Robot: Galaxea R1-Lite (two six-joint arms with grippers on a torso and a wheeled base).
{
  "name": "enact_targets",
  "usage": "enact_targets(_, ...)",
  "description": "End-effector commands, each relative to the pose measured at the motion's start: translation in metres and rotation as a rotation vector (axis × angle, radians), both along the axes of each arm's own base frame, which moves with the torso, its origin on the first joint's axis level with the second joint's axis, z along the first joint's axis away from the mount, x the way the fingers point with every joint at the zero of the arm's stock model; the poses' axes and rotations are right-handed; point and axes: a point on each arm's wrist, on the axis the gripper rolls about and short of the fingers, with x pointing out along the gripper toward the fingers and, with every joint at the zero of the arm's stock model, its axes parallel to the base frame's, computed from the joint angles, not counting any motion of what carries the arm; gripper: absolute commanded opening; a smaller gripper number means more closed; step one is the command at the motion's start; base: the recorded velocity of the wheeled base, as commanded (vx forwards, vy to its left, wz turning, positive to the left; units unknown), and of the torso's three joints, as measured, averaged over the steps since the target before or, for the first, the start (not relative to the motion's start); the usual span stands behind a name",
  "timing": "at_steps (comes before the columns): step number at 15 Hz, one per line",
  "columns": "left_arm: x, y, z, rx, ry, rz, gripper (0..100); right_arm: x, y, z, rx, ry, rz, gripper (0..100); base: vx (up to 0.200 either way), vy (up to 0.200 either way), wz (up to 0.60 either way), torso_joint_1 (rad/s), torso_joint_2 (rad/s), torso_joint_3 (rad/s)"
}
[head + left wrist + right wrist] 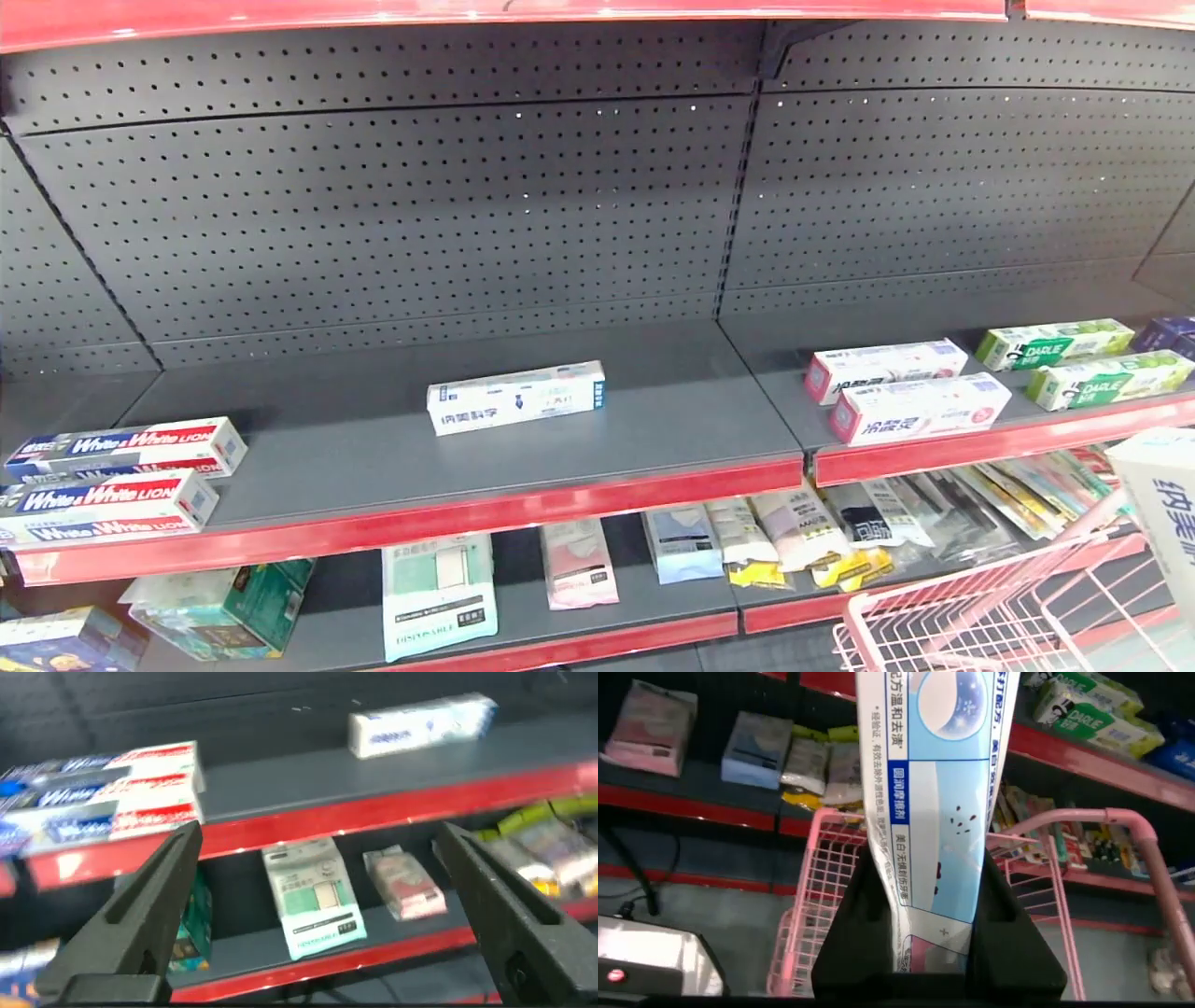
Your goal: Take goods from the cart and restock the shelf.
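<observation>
We see a big grey shelf (373, 439) with a red front edge. Low on the right stands a pink wire cart (980, 607). Our right gripper (932, 905) is squeezed tight on a long white and blue box (934, 784). The box sticks straight out past the fingers. In the head view it stands tall above the cart, in front of the shelf. Blue writing runs down its side. Our left gripper (318, 905) is wide open and holds nothing, down near the shelf's red edge. One white pack (515, 397) lies flat in the middle of the shelf, its long side along the front.
</observation>
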Motion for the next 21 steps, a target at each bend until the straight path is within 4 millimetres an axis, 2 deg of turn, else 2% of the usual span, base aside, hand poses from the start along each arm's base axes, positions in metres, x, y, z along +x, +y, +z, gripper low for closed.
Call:
enact_targets(1,0.0,0.0,0.001,0.026,0.001,-0.022,100,-0.002,0.0,0.0,0.034,-0.023,0.028,0,0.0,0.0,0.0,0.0,0.0,0.0)
enact_targets(2,0.0,-0.001,0.001,0.035,0.002,-0.031,100,-0.002,0.001,0.001,0.08,-0.036,0.061,0,0.0,0.0,0.0,0.0,0.0,0.0)
enact_targets(3,-0.002,-0.001,0.009,0.034,-0.029,-0.042,100,-0.001,0.002,0.002,0.151,-0.045,0.108,0,0.0,0.0,0.0,0.0,0.0,0.0)
enact_targets(4,-0.002,-0.001,0.025,0.033,-0.042,-0.046,100,-0.001,0.003,0.002,0.158,-0.045,0.125,0,0.0,0.0,0.0,0.0,0.0,0.0)
enact_targets(5,0.018,-0.001,0.107,-0.015,-0.012,-0.061,100,0.0,0.003,0.002,0.159,-0.043,0.133,0,0.0,0.0,0.0,0.0,0.0,0.0)
enact_targets(6,0.038,-0.001,0.155,-0.109,-0.013,-0.034,100,0.001,0.003,0.0,0.157,-0.025,0.128,0,0.0,0.0,0.0,0.0,0.0,0.0)
enact_targets(7,0.059,0.001,0.169,-0.114,0.032,0.023,100,0.004,0.004,-0.003,0.17,0.005,0.134,0,0.0,0.0,0.0,0.0,0.0,0.0)
enact_targets(8,0.081,0.003,0.167,-0.102,0.098,0.122,100,0.005,0.004,-0.002,0.19,0.008,0.15,0,0.0,0.0,0.0,0.0,0.0,0.0)
enact_targets(9,0.118,0.007,0.158,-0.094,0.152,0.288,100,0.004,0.005,-0.002,0.213,-0.007,0.175,0,0.0,0.0,0.0,0.0,0.0,0.0)
enact_targets(11,0.183,0.002,0.14,-0.139,0.1,0.396,100,0.0,0.004,-0.005,0.214,-0.038,0.179,0,0.0,0.0,0.0,0.0,0.0,0.0)
enact_targets(12,0.202,-0.004,0.124,-0.14,0.106,0.392,100,0.0,0.004,-0.006,0.206,-0.032,0.179,0,0.0,0.0,0.0,0.0,0.0,0.0)
enact_targets(14,0.226,-0.015,0.096,-0.146,0.227,0.353,100,0.002,0.004,-0.003,0.192,-0.029,0.179,0,0.0,0.0,0.0,0.0,0.0,0.0)
enact_targets(16,0.251,-0.035,0.086,-0.253,0.274,0.31,100,0.004,0.005,0.002,0.191,-0.027,0.172,0,0.0,0.0,0.0,0.0,0.0,0.0)
enact_targets(17,0.271,-0.046,0.077,-0.295,0.309,0.301,100,0.006,0.005,0.005,0.189,-0.023,0.172,0,0.0,0.0,0.0,0.0,0.0,0.0)
enact_targets(21,0.32,-0.063,0.062,-0.293,0.354,0.239,100,0.007,0.005,0.006,0.174,-0.024,0.17,0,0.0,0.0,0.0,0.0,0.0,0.0)
